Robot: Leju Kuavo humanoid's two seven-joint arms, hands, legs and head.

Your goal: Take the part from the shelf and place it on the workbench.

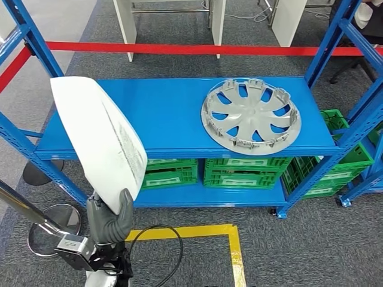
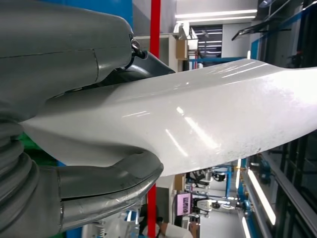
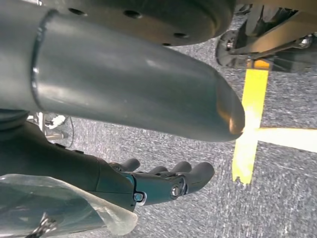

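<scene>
We see the left robot hand (image 1: 109, 216) pinching the lower edge of a white glossy curved plastic part (image 1: 100, 139) | part raised before the blue metal shelf (image 1: 158, 113) | right robot hand (image 3: 157, 181) hangs, fingers loosely extended, holding nothing

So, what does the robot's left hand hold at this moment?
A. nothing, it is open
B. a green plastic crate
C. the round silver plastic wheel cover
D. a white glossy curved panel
D: the left hand grips the lower edge of the white glossy curved panel, while the round silver plastic wheel cover lies on the blue shelf.
</scene>
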